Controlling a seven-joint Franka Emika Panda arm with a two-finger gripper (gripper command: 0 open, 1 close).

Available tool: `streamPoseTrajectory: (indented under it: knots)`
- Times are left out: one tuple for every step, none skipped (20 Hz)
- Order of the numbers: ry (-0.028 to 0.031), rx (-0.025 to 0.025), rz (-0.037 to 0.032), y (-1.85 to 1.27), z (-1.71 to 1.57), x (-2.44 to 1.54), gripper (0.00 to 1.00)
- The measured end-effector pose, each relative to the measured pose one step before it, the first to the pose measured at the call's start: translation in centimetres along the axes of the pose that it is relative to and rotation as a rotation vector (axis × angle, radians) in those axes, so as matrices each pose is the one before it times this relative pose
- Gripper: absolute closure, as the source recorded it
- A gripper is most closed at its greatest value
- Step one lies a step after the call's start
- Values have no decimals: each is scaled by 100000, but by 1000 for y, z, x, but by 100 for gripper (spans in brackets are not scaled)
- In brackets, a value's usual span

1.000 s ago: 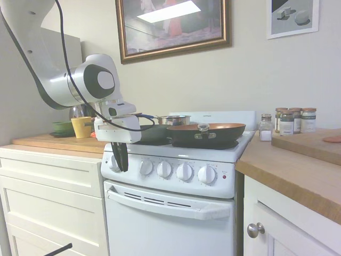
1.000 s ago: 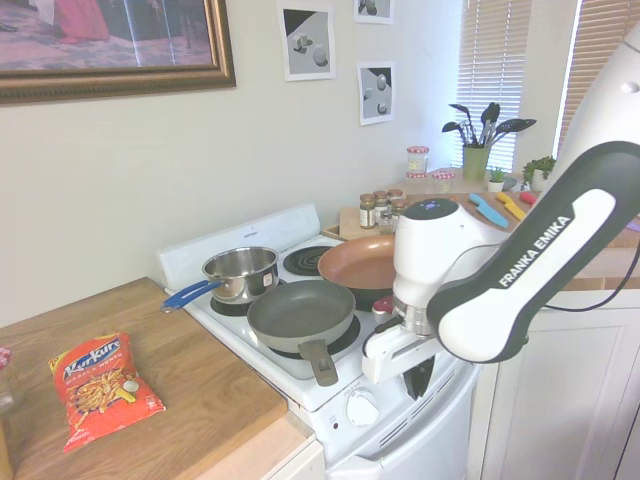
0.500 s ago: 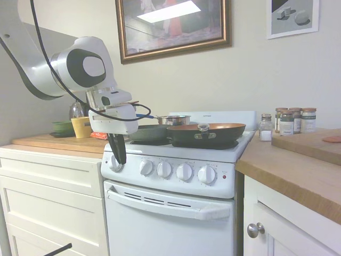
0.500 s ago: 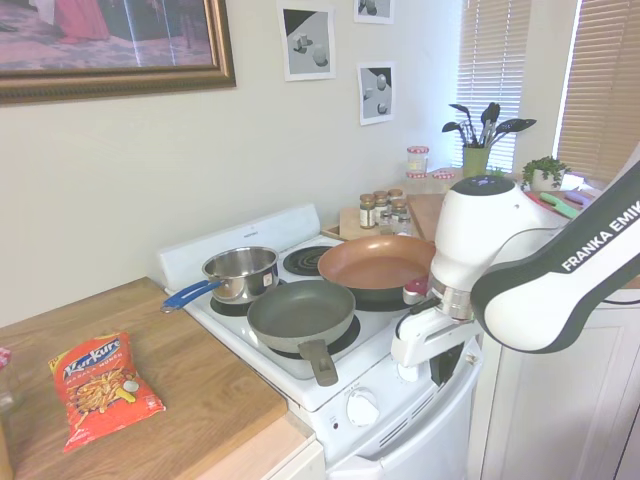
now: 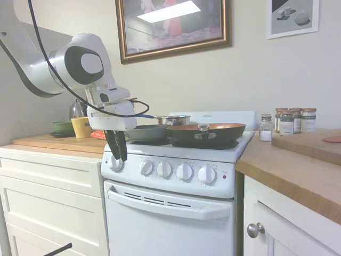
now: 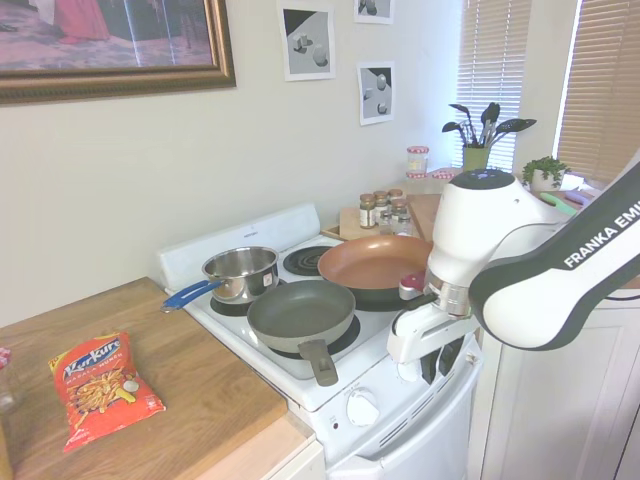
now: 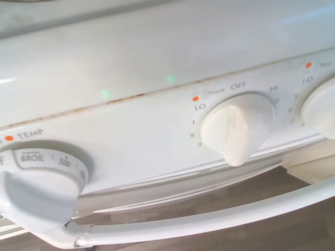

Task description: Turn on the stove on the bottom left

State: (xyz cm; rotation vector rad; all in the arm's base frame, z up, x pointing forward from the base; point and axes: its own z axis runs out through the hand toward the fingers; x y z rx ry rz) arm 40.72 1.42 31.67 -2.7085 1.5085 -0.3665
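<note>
At the stove's (image 5: 176, 213) control panel, the gripper (image 5: 118, 158) hovers beside the leftmost knob (image 5: 115, 163), fingers barely parted around nothing; next, probably, it must clasp and turn a burner knob.

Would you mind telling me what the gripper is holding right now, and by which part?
Nothing appears held: the gripper hangs in front of the stove, its fingertips to the right of the leftmost knob; whether they touch it cannot be told.

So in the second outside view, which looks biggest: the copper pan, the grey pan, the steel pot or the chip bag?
As they look in that view:
1. Copper pan and grey pan, too close to rank
2. Chip bag
3. Steel pot, though it sits farther back
</note>
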Motion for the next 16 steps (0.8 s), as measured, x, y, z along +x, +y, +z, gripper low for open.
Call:
streamPoseTrajectory:
  knots:
    - [200,60,-243,-50,-139,-64,0]
    - [176,-39,-242,-42,-129,-69,0]
    - [146,-84,-228,-32,-105,-65,0]
    - [139,-29,-172,-29,-88,-48,0]
    - [89,6,-147,-27,-50,-42,0]
    - [58,-6,-85,-16,-14,-25,0]
    - [30,-17,-49,-8,-2,-14,0]
    - [10,2,-37,-7,-3,-12,0]
    - [3,2,-7,-2,-1,-2,0]
    - [4,3,-11,-2,-2,-3,0]
    - [3,0,-11,-2,-1,-4,0]
    - [0,-10,2,1,1,1,0]
    - [0,-23,8,4,-1,3,0]
    - [24,-14,-3,1,-15,1,0]
    - [55,20,7,0,-34,7,0]
    - [84,37,3,-3,-48,9,0]
